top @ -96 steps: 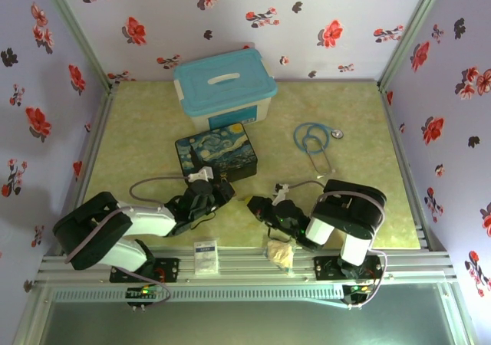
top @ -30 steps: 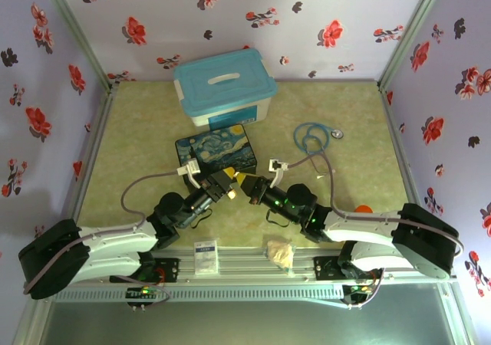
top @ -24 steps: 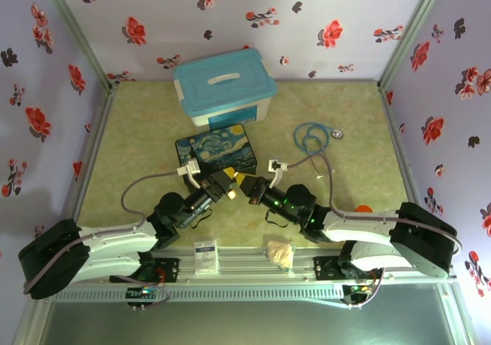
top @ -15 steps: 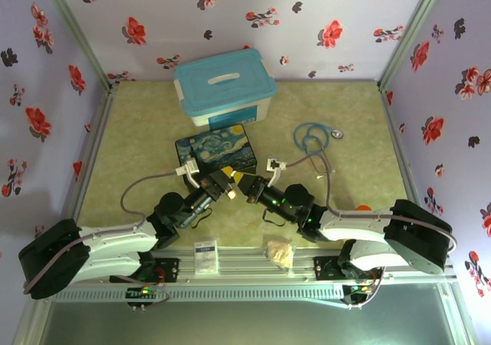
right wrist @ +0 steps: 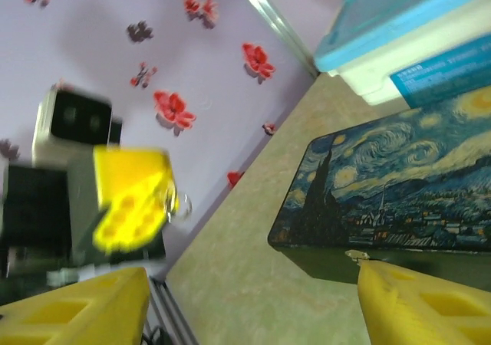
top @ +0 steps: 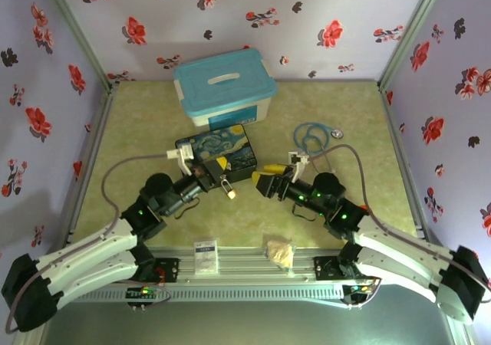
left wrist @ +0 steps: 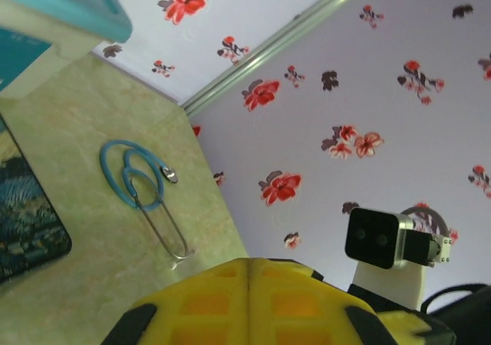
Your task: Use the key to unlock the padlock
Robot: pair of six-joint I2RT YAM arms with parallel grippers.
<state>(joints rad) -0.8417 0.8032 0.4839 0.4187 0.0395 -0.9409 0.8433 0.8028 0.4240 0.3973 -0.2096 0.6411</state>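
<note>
Yellow fingers of the left gripper [top: 215, 167] are seen pressed together, seam to seam in the left wrist view. A small metal piece with a silvery loop is hung from their tips. It is judged to be the padlock [top: 228, 188], though it is too small for certainty, and the key cannot be made out. The right gripper [top: 268, 182] is found with its jaws spread and nothing between them.

A second ago the two grippers were met tip to tip. Now they are drawn apart, the right's grip let go and the left's closed. A handover is thus judged to be made, with the piece left in the left arm's hold above the table [top: 353, 199], just in front of the starry-night box [top: 217, 152]. The unlocking itself is not yet shown as done.

That box is shut, as is the blue-lidded tub [top: 224, 87] behind it, so their contents are hidden. The stethoscope [top: 313, 139] is laid on the bare table, in neither.
</note>
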